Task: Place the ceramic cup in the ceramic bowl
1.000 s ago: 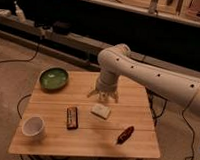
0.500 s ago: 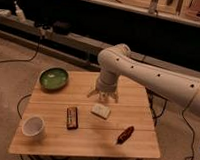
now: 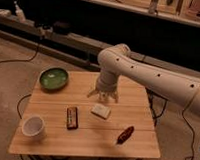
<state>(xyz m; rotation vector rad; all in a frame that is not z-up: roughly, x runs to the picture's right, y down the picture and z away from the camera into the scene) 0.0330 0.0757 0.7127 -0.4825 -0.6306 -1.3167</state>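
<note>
White ceramic cup (image 3: pixel 34 126) is sitting upright at the near-left corner of the table (image 3: pixel 91 140); we are noting it lies left of and nearer than the gripper (image 3: pixel 103 98), which is hanging spread and empty just beyond the whitish block (image 3: pixel 101 111). One dark bar (image 3: pixel 72 117) is lying between them. Green ceramic bowl (image 3: pixel 54 78) is waiting far-left.

Your table (image 3: pixel 91 141): pale matt wood planks. Ceramic bowl (image 3: pixel 54 78), upper left: glossy green glaze. Ceramic cup (image 3: pixel 34 127): smooth white. Gripper (image 3: pixel 103 97), frame centre: smooth white casing.
</note>
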